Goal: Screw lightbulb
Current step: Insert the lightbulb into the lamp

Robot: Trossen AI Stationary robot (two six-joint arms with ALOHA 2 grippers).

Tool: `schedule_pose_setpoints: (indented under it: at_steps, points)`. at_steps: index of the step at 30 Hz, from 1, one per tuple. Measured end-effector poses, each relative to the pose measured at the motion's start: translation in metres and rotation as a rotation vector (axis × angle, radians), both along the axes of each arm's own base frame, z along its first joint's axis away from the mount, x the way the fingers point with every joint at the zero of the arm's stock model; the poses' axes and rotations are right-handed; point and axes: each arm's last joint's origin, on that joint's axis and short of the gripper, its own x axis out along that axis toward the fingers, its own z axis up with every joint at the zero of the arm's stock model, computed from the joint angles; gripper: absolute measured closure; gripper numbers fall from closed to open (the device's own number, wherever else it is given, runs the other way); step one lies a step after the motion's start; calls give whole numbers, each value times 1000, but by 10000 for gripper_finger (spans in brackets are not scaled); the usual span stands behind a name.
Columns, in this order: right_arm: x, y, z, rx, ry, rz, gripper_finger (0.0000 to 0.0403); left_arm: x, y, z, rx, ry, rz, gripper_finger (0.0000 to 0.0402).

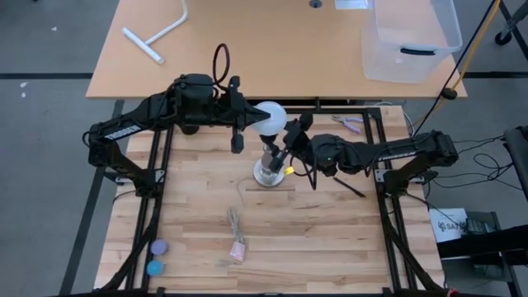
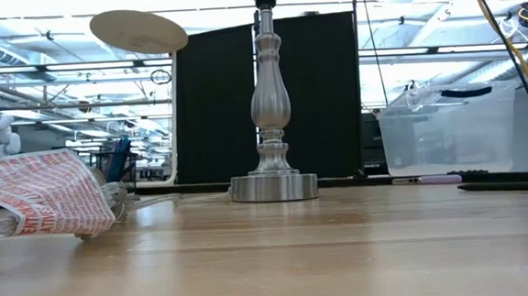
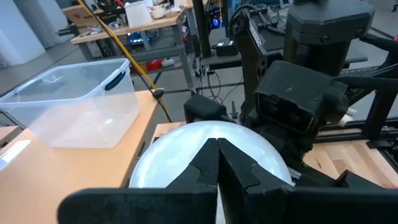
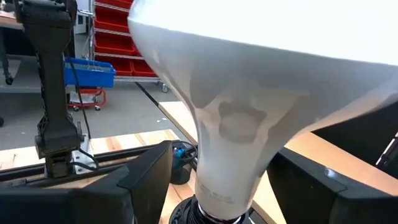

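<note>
The white lightbulb [image 1: 271,116] stands upright with its grey neck [image 4: 227,143] down in the black socket [image 4: 193,214] on top of the metal lamp post [image 2: 269,93]. The post's round base [image 1: 268,174] rests on the table. My left gripper [image 1: 250,118] is shut, its tips over the top of the globe; the globe [image 3: 186,149] fills the view behind its closed fingers [image 3: 217,171]. My right gripper [image 1: 285,148] is open, with one finger [image 4: 146,177] on each side of the neck and a gap showing on both sides. The bulb is above the low view's top edge. My left gripper's shut fingertips [image 3: 217,149] reach over the top of the globe, tilted somewhat down, coming from the table's left. I cannot tell whether they touch the globe.
A clear plastic bin [image 1: 408,41] and a white T-shaped pipe [image 1: 157,37] lie on the far table. Pliers [image 1: 351,124] lie at the back right. A cord and a small red-printed packet [image 1: 237,243] lie near the front, and two small discs [image 1: 157,257] at the front left.
</note>
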Motion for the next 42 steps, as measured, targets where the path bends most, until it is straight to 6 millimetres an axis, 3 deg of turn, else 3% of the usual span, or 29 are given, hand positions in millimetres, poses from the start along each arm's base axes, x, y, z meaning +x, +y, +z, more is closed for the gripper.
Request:
schedule_pose_setpoints:
  at_steps: [24, 28, 36, 42]
  points:
    - [-57, 19, 26, -19, 119, 73, 162, 0, 1, 0, -6, -1, 11, 401]
    - [-63, 17, 30, -49, 121, 30, 208, 0, 1, 0, -10, -1, 11, 401]
    - [-71, 13, 42, -98, 88, -63, 381, 0, 1, 0, -11, -1, 10, 401]
    - [-70, 5, 52, -150, 29, -96, 397, 0, 0, 0, -13, -1, 5, 401]
